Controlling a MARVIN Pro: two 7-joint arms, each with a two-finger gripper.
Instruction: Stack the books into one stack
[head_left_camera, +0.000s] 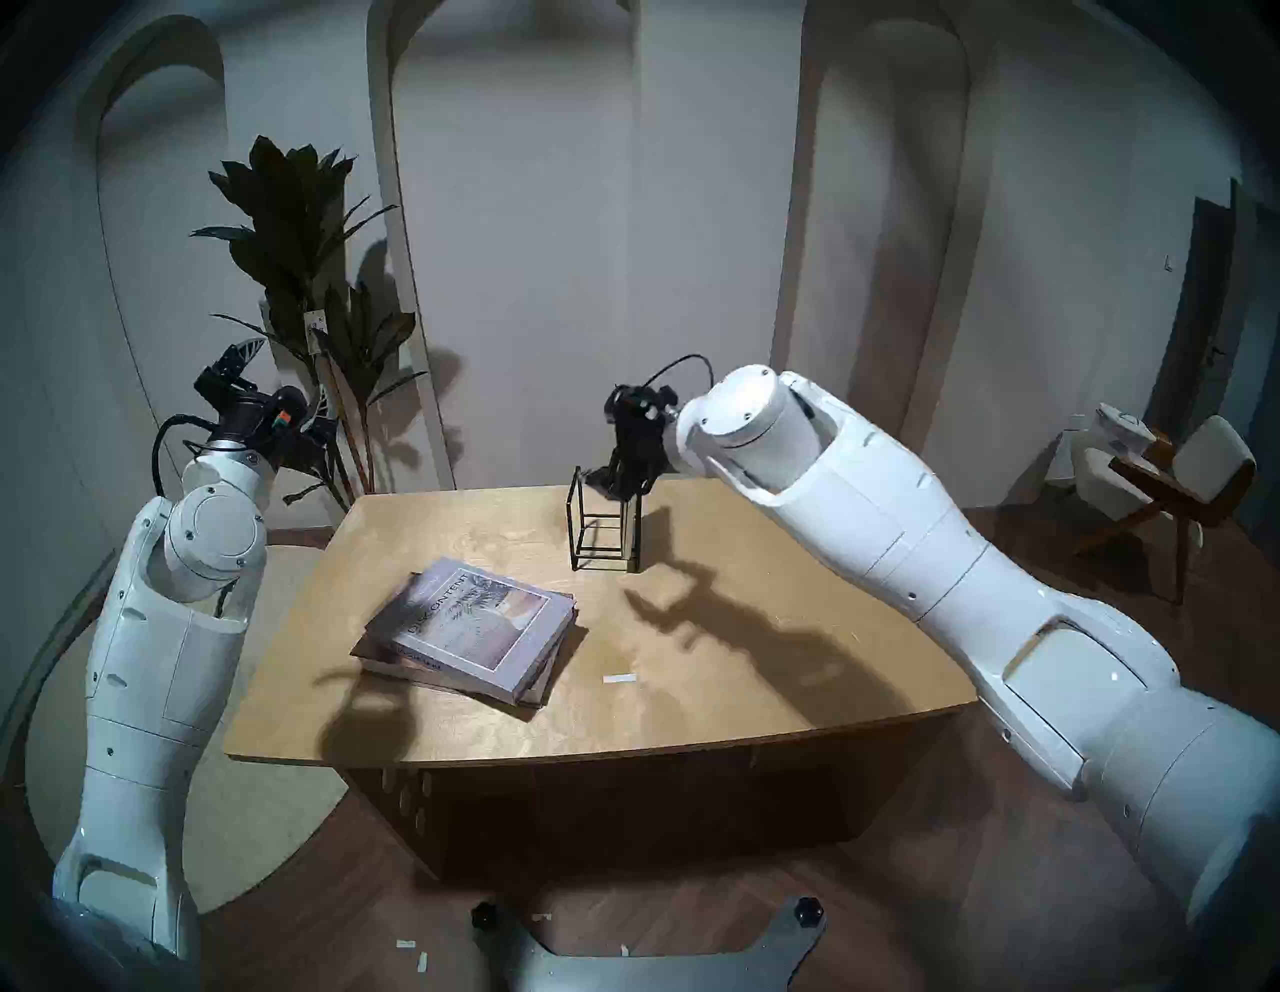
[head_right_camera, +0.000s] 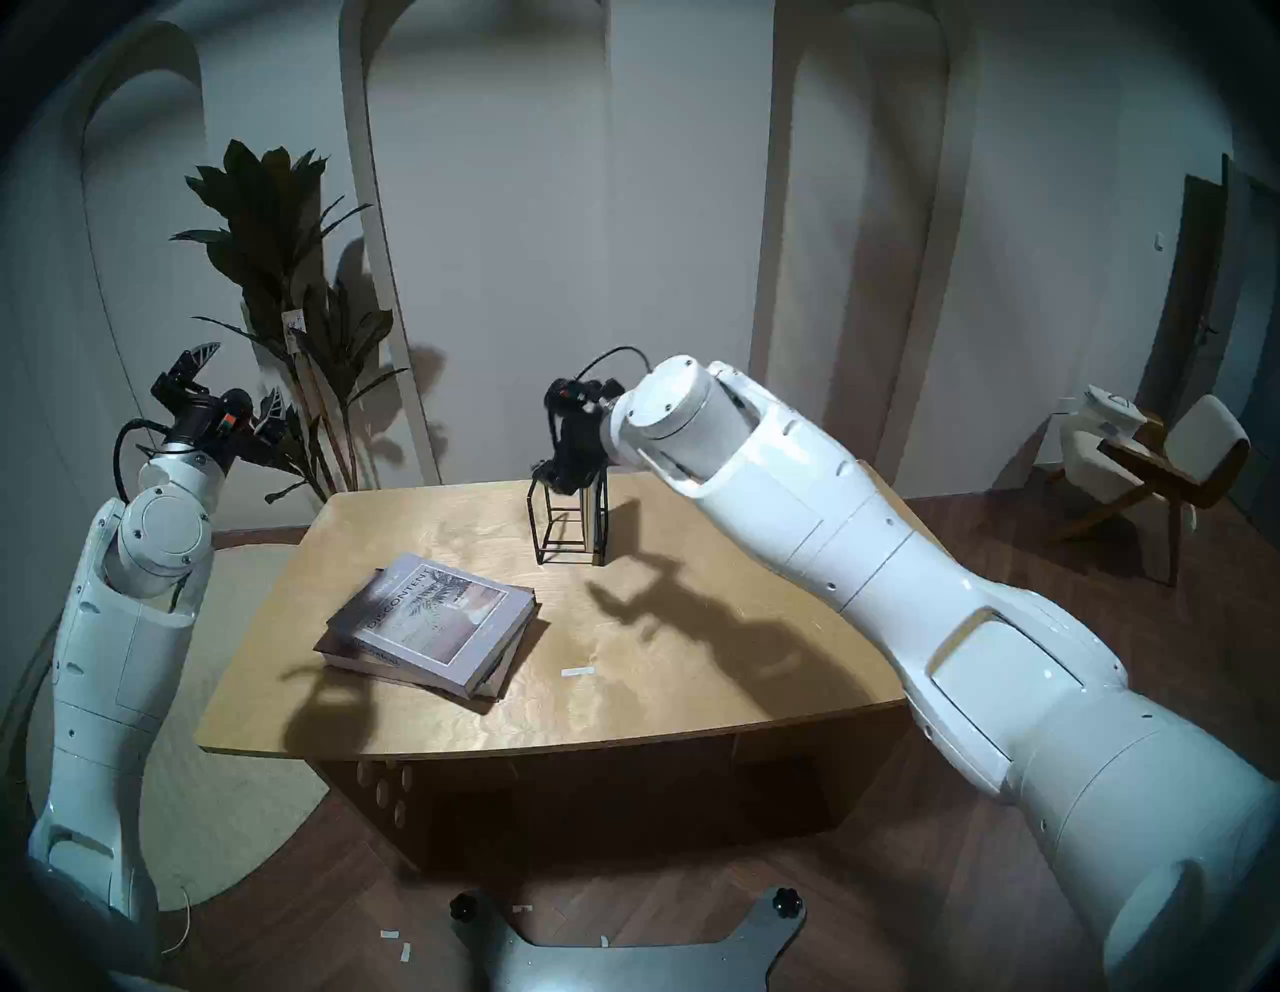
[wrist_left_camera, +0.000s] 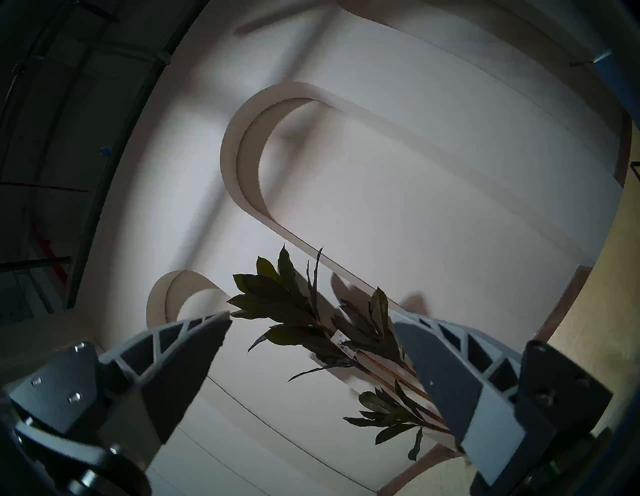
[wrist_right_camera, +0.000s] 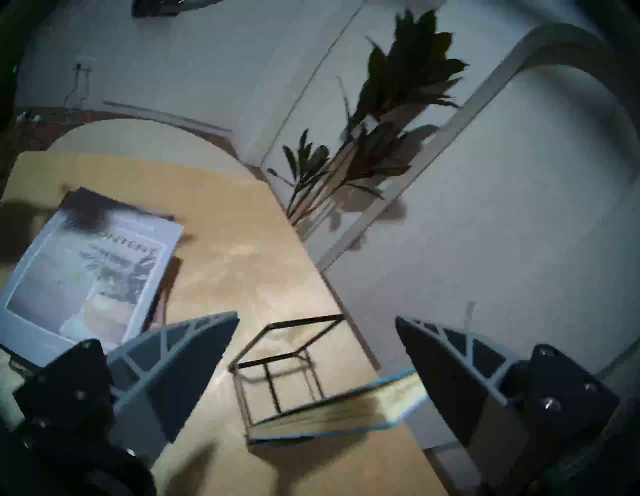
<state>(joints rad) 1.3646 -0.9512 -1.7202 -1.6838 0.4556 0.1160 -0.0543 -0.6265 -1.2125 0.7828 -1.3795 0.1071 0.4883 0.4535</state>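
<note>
a staged living-room or study set, more showroom than real home. a pale wall (head_left_camera: 568, 242) with tall arched panels runs across twelve o'clock, and a dark-leaved potted plant (head_left_camera: 305, 228) stands at ten o'clock. a curved wooden table (head_left_camera: 727, 665) sits in the middle on dark wood-plank flooring (head_left_camera: 1039, 623), with a pale round rug (head_left_camera: 277, 796) at eight o'clock. a wood-framed armchair with cream cushions (head_left_camera: 1170, 478) waits at three o'clock beside a dark door (head_left_camera: 1205, 305). the left wrist view shows bare black rigging above the wall's top, studio-like.
</note>
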